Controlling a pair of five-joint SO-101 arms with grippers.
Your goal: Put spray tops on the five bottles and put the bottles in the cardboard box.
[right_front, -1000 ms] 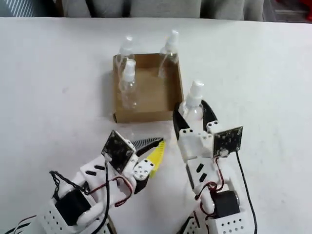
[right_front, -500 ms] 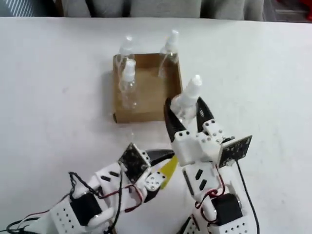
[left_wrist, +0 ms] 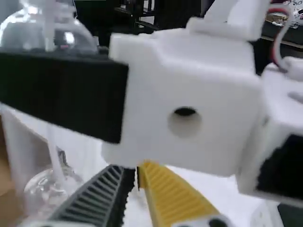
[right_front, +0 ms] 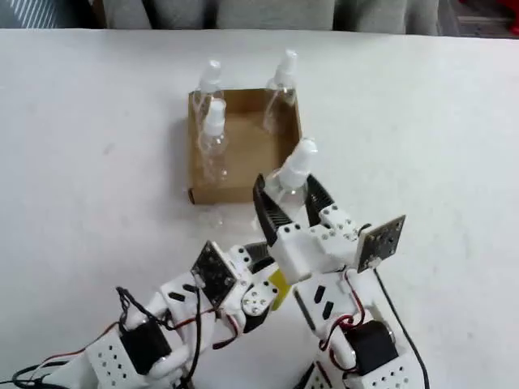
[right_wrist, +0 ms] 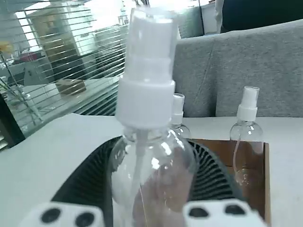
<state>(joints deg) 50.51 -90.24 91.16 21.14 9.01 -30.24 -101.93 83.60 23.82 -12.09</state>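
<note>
The right gripper (right_front: 285, 191) is closed around the belly of a clear bottle (right_wrist: 151, 163). The bottle stands upright between the black fingers (right_front: 261, 204), long axis vertical and spray top (right_front: 302, 154) pointing up. Just beyond the gripper lies the box (right_front: 243, 154), with three capped bottles (right_front: 213, 138) upright inside, well past the fingertips. The left gripper (left_wrist: 136, 182) sits close beside the right arm's wrist, its black and yellow fingers pressed together on nothing. Everything rests on a white table (right_front: 422, 121). Behind it are grey seats (right_wrist: 265, 61) and window blinds (right_wrist: 71, 42).
</note>
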